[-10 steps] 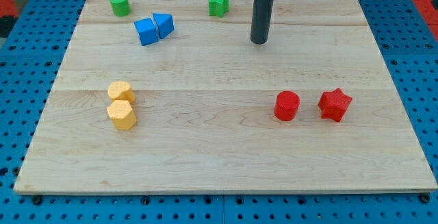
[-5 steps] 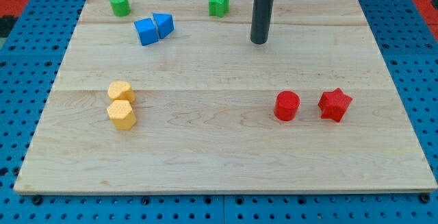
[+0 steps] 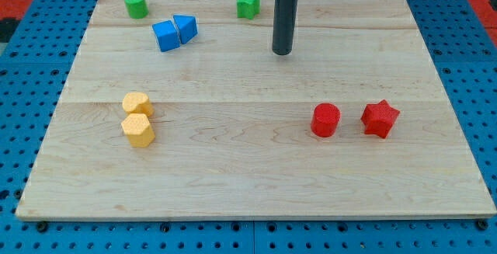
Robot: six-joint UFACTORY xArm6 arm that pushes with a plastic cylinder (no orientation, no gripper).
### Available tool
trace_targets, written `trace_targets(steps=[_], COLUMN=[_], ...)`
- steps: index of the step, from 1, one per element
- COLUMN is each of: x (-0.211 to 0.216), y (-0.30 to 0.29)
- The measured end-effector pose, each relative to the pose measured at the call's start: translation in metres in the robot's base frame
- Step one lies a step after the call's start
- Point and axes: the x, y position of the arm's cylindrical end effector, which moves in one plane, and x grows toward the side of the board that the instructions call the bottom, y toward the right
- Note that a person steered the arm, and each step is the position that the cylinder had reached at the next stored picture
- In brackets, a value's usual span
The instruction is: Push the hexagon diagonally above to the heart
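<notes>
Camera view: my tip (image 3: 282, 52) rests on the counter (image 3: 248, 184), well apart from the yellow hexagon (image 3: 138, 130) touching the yellow heart (image 3: 137, 103). No end effector exists; only a rod.

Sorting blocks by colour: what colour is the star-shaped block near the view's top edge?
Green. The star block shows clearly in the camera view, just left of my tip.

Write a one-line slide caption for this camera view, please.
Rod's tip rests near the board's top, right of the blue blocks, far from the yellow hexagon touching the yellow heart.
</notes>
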Motion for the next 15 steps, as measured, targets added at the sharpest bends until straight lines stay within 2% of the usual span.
trace_targets(steps=[2,3,5,6,7,8,9,11,12,13,15], x=[0.0,0.014,0.129,0.157,0.163,0.2,0.206,0.217,0.217,0.206,0.195], y=[-0.001,-0.016,-0.11,-0.133,-0.133,-0.135,-0.135,-0.193,-0.193,-0.225,-0.238])
